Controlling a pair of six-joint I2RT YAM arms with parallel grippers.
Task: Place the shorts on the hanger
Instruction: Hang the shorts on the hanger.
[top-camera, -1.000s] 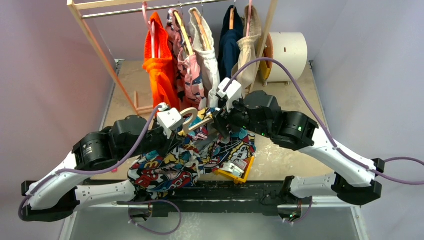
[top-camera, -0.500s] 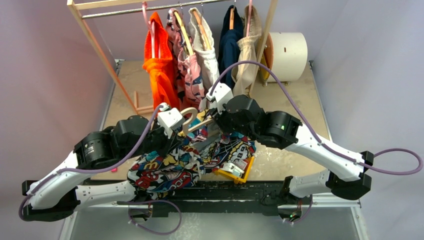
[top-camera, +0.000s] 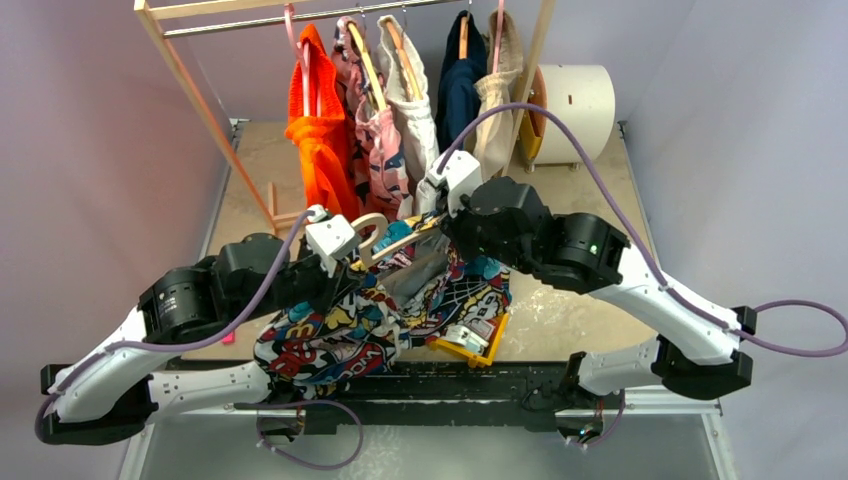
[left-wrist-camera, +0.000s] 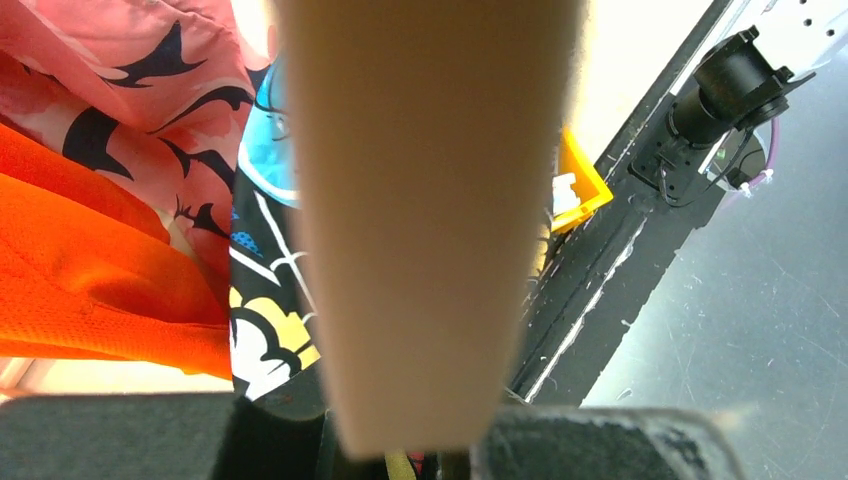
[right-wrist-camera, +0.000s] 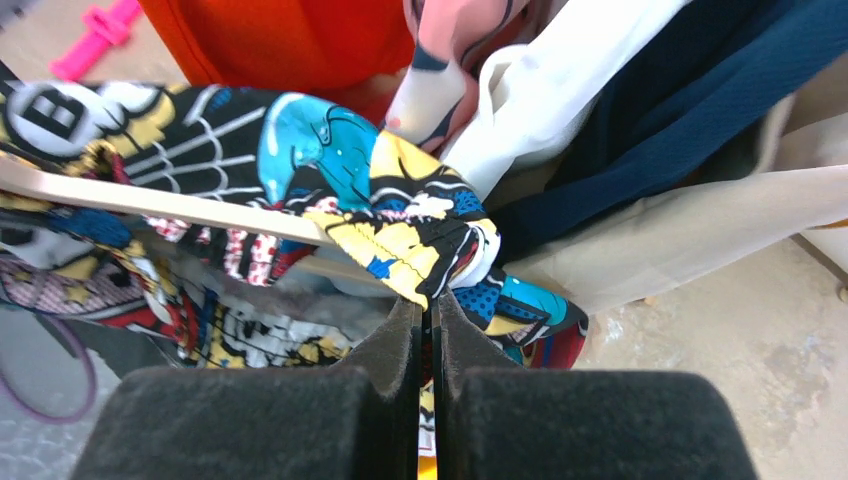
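The comic-print shorts (top-camera: 335, 335) hang in a bunch between my two arms, partly draped over the pale cream hanger (top-camera: 372, 230). My left gripper (top-camera: 352, 265) is shut on the hanger, whose body (left-wrist-camera: 430, 200) fills the left wrist view between the fingers (left-wrist-camera: 600, 440). My right gripper (right-wrist-camera: 432, 305) is shut on a folded edge of the shorts (right-wrist-camera: 400, 210), just right of the hanger's thin bar (right-wrist-camera: 150, 200). From above, the right gripper (top-camera: 445, 240) sits at the hanger's right shoulder.
Behind stands a wooden clothes rack (top-camera: 190, 90) with an orange garment (top-camera: 320, 140), a pink patterned one (top-camera: 375, 140), and white, navy and beige ones. A white spool (top-camera: 575, 100) is at the back right. A yellow object (top-camera: 470, 347) lies under the shorts.
My right gripper has shut on the shorts' edge and its arm has shifted slightly. The left arm, still holding the hanger, has drifted a little to the left.
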